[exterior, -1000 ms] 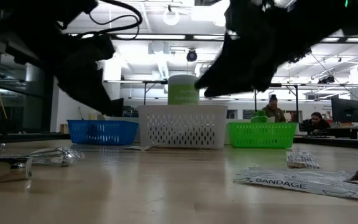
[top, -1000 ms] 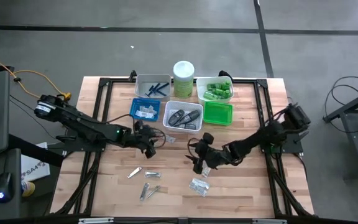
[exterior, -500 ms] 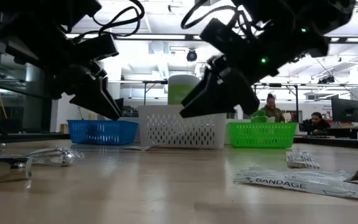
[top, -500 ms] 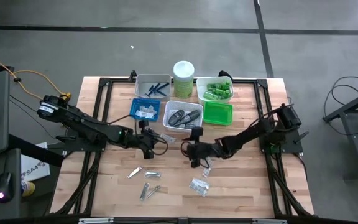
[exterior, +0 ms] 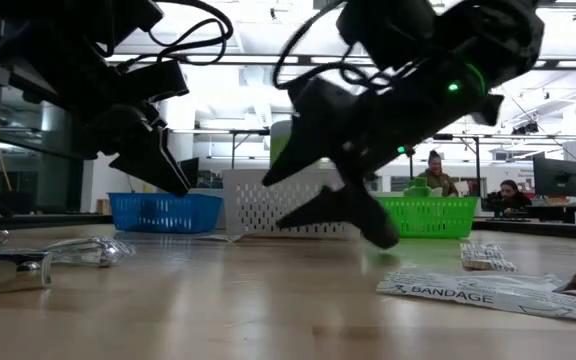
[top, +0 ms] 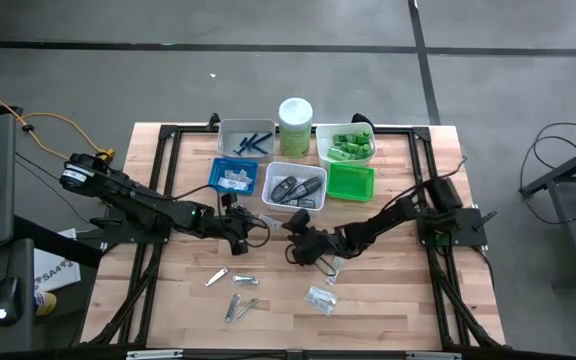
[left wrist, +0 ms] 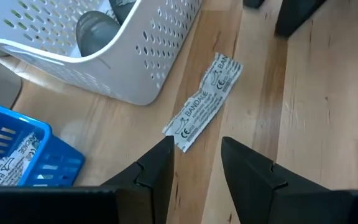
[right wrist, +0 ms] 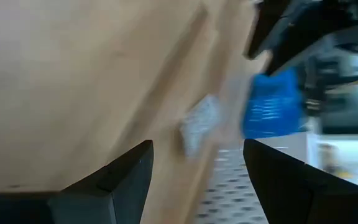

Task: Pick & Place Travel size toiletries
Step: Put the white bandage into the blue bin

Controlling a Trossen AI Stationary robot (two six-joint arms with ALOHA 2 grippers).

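Observation:
A white bandage packet (left wrist: 204, 102) lies flat on the wood beside the white basket (left wrist: 129, 74), which holds dark grey cases (top: 293, 189). My left gripper (left wrist: 196, 165) hovers open just short of the packet (top: 273, 224), touching nothing. My right gripper (top: 293, 243) is also open and comes in low from the table's right, with the same packet (right wrist: 199, 126) ahead of its fingers. In the low view its two fingers (exterior: 368, 225) stand spread just above the table. More bandage packets (top: 320, 298) and silver clippers (top: 238, 308) lie toward the near edge.
At the far side stand a grey tray with blue razors (top: 245, 140), a blue basket (top: 233, 176) with packets, a green basket (top: 351, 182), a white tray of green tubes (top: 345, 145) and a pale-green canister (top: 295, 122). People sit in the room beyond the table (exterior: 438, 175).
My right gripper has swept toward the table's left and down, toward the packet by the white basket, rolling strongly about its own axis and staying open. My left gripper has kept its place and rolled a little.

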